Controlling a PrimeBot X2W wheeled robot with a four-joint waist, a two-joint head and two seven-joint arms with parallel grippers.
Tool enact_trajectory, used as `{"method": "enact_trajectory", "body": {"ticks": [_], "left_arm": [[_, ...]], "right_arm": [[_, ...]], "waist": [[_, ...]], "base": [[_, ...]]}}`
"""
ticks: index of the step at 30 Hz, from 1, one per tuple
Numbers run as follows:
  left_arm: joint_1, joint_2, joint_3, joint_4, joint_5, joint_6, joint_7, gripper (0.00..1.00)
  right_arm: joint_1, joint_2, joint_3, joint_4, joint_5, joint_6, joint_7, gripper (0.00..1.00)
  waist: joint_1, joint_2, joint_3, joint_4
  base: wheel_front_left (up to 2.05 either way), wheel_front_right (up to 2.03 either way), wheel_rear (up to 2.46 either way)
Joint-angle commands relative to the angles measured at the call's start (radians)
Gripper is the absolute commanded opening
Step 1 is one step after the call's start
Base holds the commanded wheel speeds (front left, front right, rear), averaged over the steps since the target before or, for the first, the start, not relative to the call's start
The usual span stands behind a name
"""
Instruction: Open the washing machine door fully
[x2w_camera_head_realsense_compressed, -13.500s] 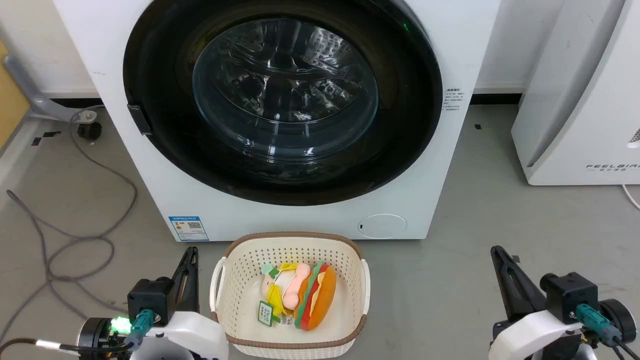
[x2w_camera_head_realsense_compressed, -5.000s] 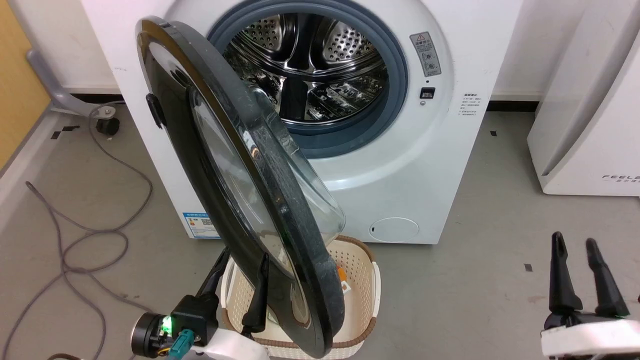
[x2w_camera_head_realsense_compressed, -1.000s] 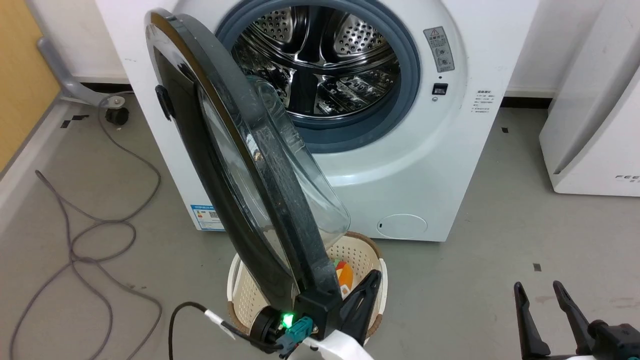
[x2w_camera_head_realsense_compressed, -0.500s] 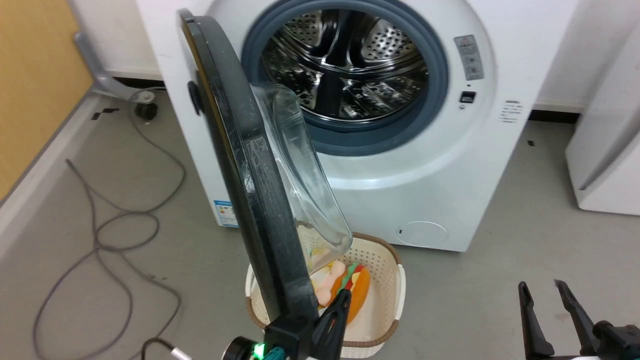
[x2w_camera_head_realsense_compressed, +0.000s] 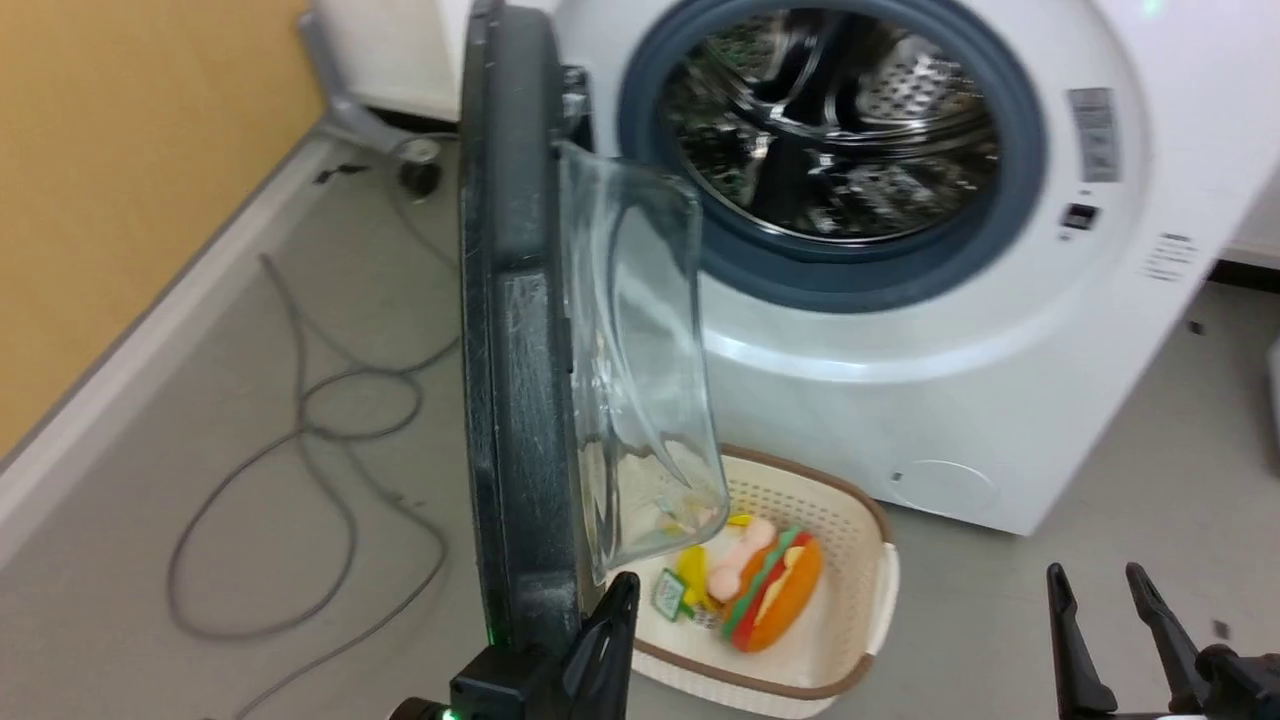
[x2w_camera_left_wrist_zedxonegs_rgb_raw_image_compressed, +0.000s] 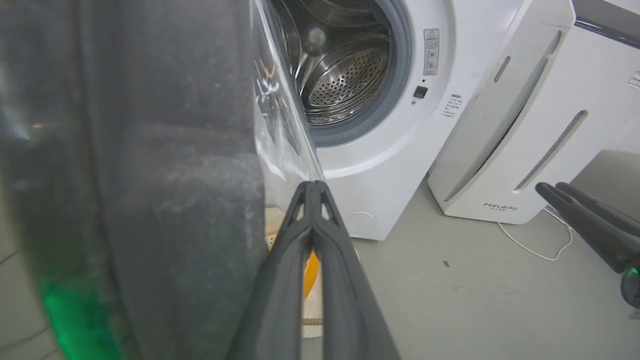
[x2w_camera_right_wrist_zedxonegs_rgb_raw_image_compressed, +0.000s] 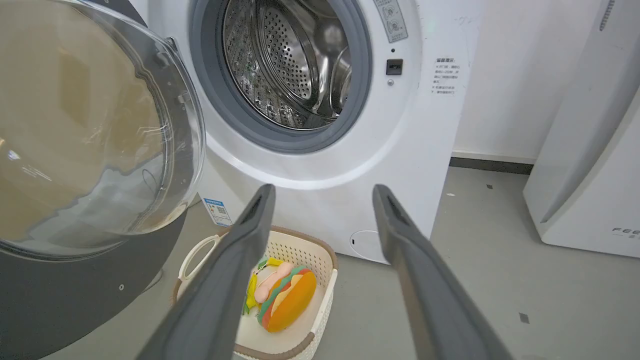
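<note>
Now: washing machine door (x2w_camera_head_realsense_compressed: 510, 350) stands edge-on at centre-left of head frame; half second ago its face was angled toward camera. Camera turned too, yet door swung further. Judgement: roughly square to front, not fully open. Left tool (x2w_camera_left_wrist_zedxonegs_rgb_raw_image_compressed: 310, 187) pinched shut, empty, just beside door's inner side. Washing machine (x2w_camera_head_realsense_compressed: 960, 400) right of it, drum (x2w_camera_head_realsense_compressed: 830, 130) exposed. Right tool (x2w_camera_head_realsense_compressed: 1095, 580) spread, empty, lower right. White appliance (x2w_camera_left_wrist_zedxonegs_rgb_raw_image_compressed: 525, 125) lettered "FEELBIRD"; blue sticker (x2w_camera_right_wrist_zedxonegs_rgb_raw_image_compressed: 216, 207) unreadable.

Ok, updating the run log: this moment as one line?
washing machine door: swung out, edge-on | left gripper: shut, by door's inner side | right gripper: open, empty | steel drum: exposed
</note>
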Motion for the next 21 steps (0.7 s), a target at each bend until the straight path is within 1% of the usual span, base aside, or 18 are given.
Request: {"method": "enact_trajectory", "body": {"ticks": [1, 4, 5, 10, 15, 21], "left_arm": [[0.013, 0.009, 0.009, -0.009, 0.004, 0.009, 0.004, 0.00], [0.022, 0.017, 0.022, -0.022, 0.003, 0.022, 0.005, 0.00], [0.029, 0.021, 0.044, -0.031, 0.001, 0.040, -0.003, 0.00], [0.041, 0.037, 0.093, -0.032, -0.007, 0.069, -0.019, 0.00], [0.038, 0.066, 0.168, -0.002, -0.033, 0.082, -0.041, 0.00], [-0.018, 0.087, 0.319, 0.082, -0.128, 0.065, -0.110, 0.00]], "right_arm": [[-0.001, 0.003, 0.000, -0.005, -0.002, 0.001, -0.006, 1.00], [-0.005, 0.003, -0.001, -0.008, -0.004, 0.001, -0.004, 1.00], [-0.006, 0.003, -0.001, -0.011, -0.006, 0.001, 0.000, 1.00], [-0.009, 0.003, -0.001, -0.017, -0.012, 0.001, 0.009, 1.00], [-0.010, 0.003, 0.006, -0.023, -0.014, 0.001, 0.016, 1.00], [-0.017, 0.003, 0.007, -0.034, -0.016, 0.001, 0.027, 1.00]], "waist": [[0.0000, 0.0000, 0.008, 0.035], [0.0000, 0.0000, 0.012, 0.073], [0.0000, 0.0000, 0.013, 0.106], [0.0000, 0.0000, 0.013, 0.141], [0.0000, 0.0000, 0.012, 0.145], [0.0000, 0.0000, 0.023, 0.119]], "base": [[0.00, 0.00, 0.00], [0.00, 0.00, 0.00], [0.00, 0.00, 0.00], [0.00, 0.00, 0.00], [0.00, 0.00, 0.00], [0.00, 0.00, 0.00]]}}
